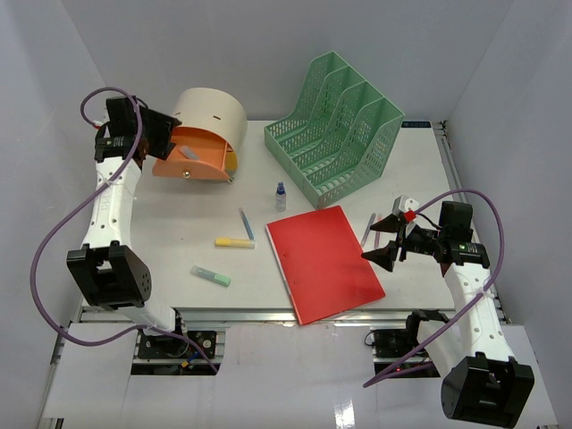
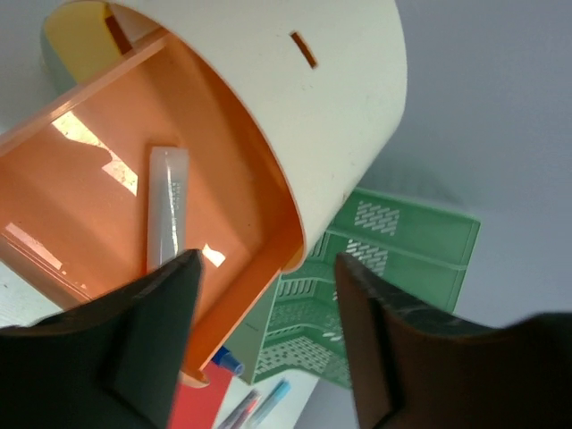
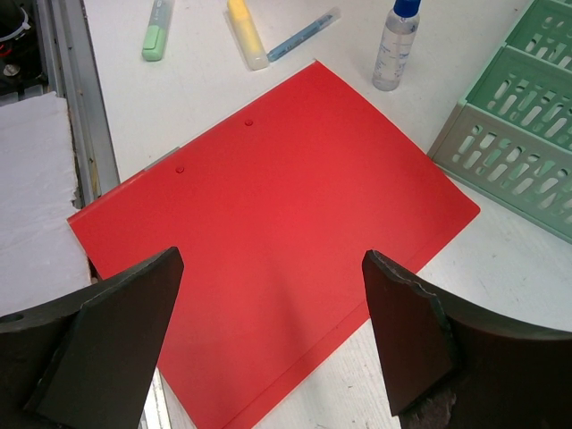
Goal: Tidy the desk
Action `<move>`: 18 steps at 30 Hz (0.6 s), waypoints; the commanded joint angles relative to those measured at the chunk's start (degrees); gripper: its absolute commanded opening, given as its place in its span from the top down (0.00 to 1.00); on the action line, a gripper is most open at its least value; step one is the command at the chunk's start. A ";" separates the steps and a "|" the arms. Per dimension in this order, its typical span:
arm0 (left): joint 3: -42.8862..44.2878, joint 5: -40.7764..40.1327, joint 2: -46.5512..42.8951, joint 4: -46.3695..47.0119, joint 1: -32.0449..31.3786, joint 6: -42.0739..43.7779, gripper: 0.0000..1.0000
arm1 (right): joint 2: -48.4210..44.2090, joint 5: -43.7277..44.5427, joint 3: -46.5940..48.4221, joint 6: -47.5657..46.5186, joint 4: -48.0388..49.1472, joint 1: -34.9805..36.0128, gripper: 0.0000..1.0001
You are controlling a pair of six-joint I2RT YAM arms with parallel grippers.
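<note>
1. A pale marker [image 2: 167,210] lies in the orange drawer [image 2: 80,206] at 11 o'clock on the desk [image 1: 170,232] (a small start). The red folder [image 1: 323,262], yellow highlighter [image 1: 234,242], green highlighter [image 1: 210,276], blue pen [image 1: 246,223] and bottle [image 1: 281,197] lie loose mid-desk.
2. Left gripper [image 2: 268,264]: fingers moderately apart, empty, at the drawer.
3. Right gripper [image 3: 273,259]: fingers wide, empty, hovering at the folder's 3 o'clock edge

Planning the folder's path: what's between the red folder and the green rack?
A small blue-capped bottle stands there on the desk; clearest in the top view, also visible from the right wrist.
</note>
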 commanded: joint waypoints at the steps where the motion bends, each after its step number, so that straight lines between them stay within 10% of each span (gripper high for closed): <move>1: 1.49 7.08 -8.57 7.28 0.46 9.69 0.23 | -0.04 -0.72 0.03 -0.01 -0.54 -0.24 0.12; 8: -17.19 13.38 -33.12 12.45 0.46 15.19 0.14 | -0.39 -1.00 0.03 -0.01 -0.62 -0.24 0.12; 18: -54.10 14.47 -57.94 -5.03 0.28 10.66 0.14 | 0.74 2.66 0.55 1.71 -0.33 -0.33 0.12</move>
